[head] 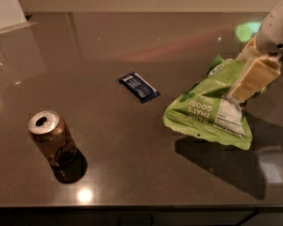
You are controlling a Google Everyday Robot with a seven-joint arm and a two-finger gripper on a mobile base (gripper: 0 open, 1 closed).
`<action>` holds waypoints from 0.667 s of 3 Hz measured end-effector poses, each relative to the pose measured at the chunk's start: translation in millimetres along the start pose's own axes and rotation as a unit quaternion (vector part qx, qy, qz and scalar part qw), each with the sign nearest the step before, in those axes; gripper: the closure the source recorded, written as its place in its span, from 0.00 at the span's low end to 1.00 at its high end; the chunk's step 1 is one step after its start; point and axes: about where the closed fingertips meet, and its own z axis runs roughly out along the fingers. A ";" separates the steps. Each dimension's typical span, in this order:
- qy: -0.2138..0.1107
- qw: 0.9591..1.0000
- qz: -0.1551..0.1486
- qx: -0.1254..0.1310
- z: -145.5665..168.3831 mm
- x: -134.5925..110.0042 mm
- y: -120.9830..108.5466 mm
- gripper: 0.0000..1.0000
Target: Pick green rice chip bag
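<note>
At the right edge of the camera view, the gripper (243,86) of the white robot arm (278,27) reaches down from the upper right corner. Its cream-coloured fingers (254,76) are closed on the green rice chip bag (203,112), a crinkled lime-green foil pouch with white lettering and a white nutrition label. One finger lies across the front face of the bag, over its upper right part; the opposing finger is mostly hidden behind the bag.

1. Bag position: the green rice chip bag hangs tilted from the gripper, with its clamped top end towards the upper right and its wide bottom edge towards the lower left. The nutrition label faces the camera, just below the gripper.
2. Bag clearance: a dark shadow (221,161) lies on the table (132,173) below and to the right of the bag. The lower edge of the bag appears to be clear of the table surface.
3. Table surface: the table is a glossy dark brown-grey slab that shows light reflections.
4. Other items: a small dark-blue flat wrapper (139,87) lies on the table near its centre, left of the bag and apart from it. A brown drink can (52,138) with an opened silver top stands upright at the near left, well apart from the wrapper and the bag
</note>
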 end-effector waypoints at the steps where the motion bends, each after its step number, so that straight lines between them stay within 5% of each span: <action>1: -0.016 0.999 -0.018 0.031 -26.4 -24.0 -15.0 1.00; 2: -0.016 0.999 -0.018 0.032 -26.2 -24.3 -15.3 1.00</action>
